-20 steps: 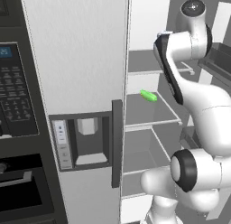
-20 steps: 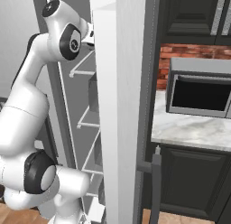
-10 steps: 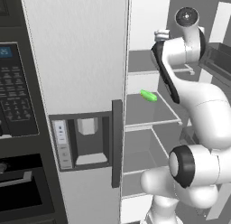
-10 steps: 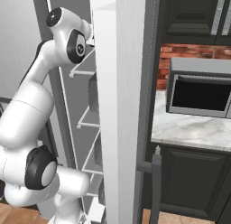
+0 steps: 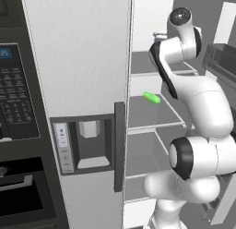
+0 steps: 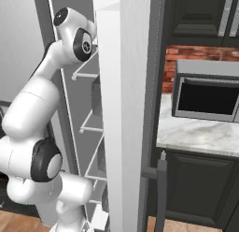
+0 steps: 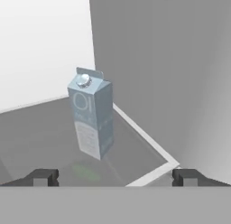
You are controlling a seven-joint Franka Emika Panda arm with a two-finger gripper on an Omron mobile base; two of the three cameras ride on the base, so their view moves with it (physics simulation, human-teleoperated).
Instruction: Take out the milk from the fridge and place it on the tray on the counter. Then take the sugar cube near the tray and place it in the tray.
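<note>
Reaching into the open fridge (image 5: pixel 83 62), the hand (image 7: pixel 115 177) is hovering with fingers spread wide apart, gripping nothing. The milk (image 7: pixel 91 114) is standing upright on a grey fridge shelf (image 7: pixel 40 133), just ahead between the fingertips (image 7: pixel 43 177), untouched. A small green item (image 5: pixel 151 97) is lying on a lower shelf.

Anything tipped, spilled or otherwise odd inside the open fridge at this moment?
Nothing stands out. The small pale blue-grey gabled milk carton stands upright on a shelf of the light-grey fridge, with no spill around it. The open hand faces it, apart from it. A small green item lies on a lower shelf.
</note>
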